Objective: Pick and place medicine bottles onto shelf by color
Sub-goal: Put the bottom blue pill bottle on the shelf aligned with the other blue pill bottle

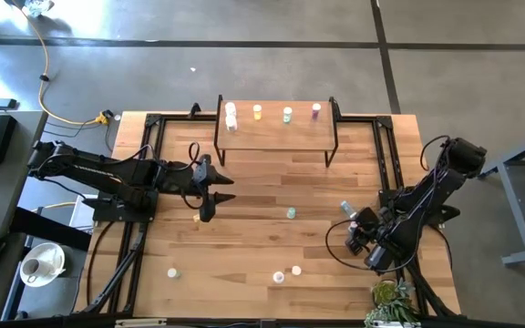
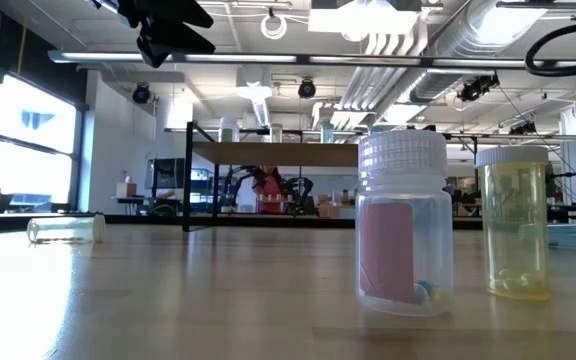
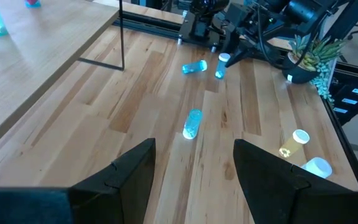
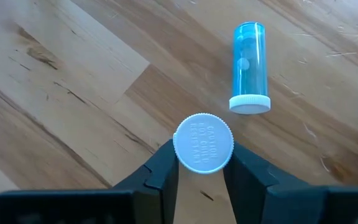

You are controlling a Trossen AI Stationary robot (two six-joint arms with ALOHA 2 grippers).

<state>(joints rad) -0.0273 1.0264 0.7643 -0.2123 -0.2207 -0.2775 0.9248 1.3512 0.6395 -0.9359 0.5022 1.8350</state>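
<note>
A pale wood-plank table (image 1: 244,237) stands on a grey concrete floor, with an open workshop hall of ducts and ceiling lights visible beyond it in the low view.

At the table's far edge sits the shelf (image 1: 276,133), a small light-wood board on thin black legs. Along its back edge stand a white bottle (image 1: 231,116), a yellow bottle (image 1: 257,112), a green bottle (image 1: 287,115) and a purple bottle (image 1: 316,110), well apart from one another.

The right gripper (image 4: 202,171) is low over the table's right side, its fingers closed against a bottle with a white cap (image 4: 203,142). Raised lettering on that cap is partly readable: "CAUTION" and "NOT CHILD RESISTANT". Just beside it a blue bottle (image 4: 250,66) lies on its side.

The left gripper (image 3: 191,171) hovers above the table's middle left, fingers partly open and holding nothing. In front of it a teal bottle (image 3: 192,123) stands upside down on the planks.

Near the front edge stand a pink bottle (image 2: 403,224) and an amber bottle (image 2: 517,223), close together; a clear bottle (image 2: 66,229) lies farther left. A small potted plant (image 1: 392,298) sits at the front right corner.
</note>
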